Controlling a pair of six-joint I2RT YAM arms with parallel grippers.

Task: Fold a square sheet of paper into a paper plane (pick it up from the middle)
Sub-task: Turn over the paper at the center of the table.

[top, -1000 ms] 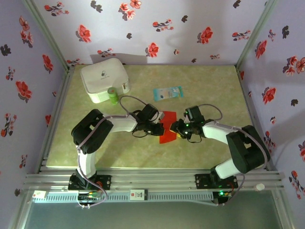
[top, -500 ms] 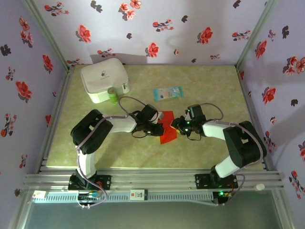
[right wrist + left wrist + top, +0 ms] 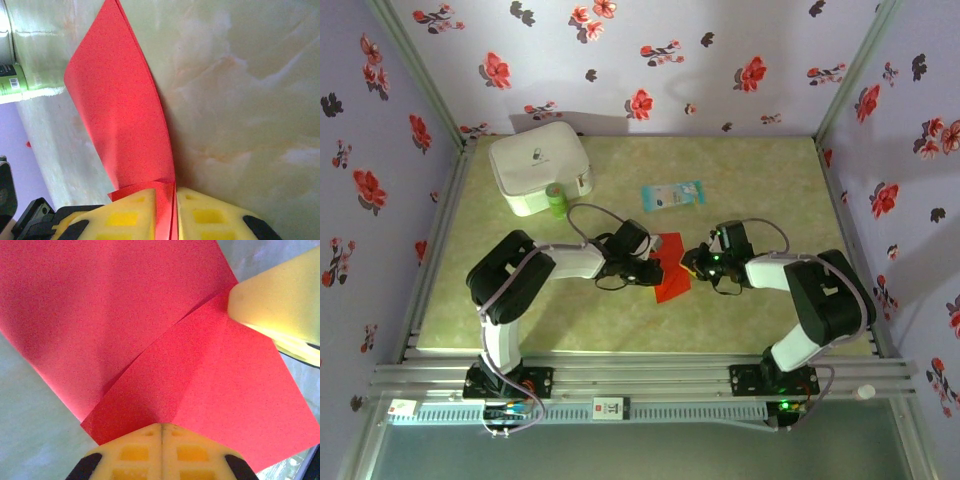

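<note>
Paper (image 3: 670,268) is hanging between the two arms at the middle of the worktop (image 3: 770,170), creased into layers rather than lying as a flat square. The left gripper (image 3: 162,434) is biting the sheet's left side, its jaws pressed together on a folded corner. The right gripper (image 3: 175,199) is pinching the opposite side, its jaws nearly touching with only the red sheet between them. One of the right arm's yellow fingertips (image 3: 272,300) is pressing against the paper close to the left arm's hold, so the two grips are sitting near each other. The paper's long axis is running away from the arm bases toward the far wall, crossing the line that joins the jaws. Neither arm is the nearer one, since each is reaching in from its own side. I'm guessing the next fold is going to turn on that axis. Whether the sheet is touching the worktop, I cannot tell.
</note>
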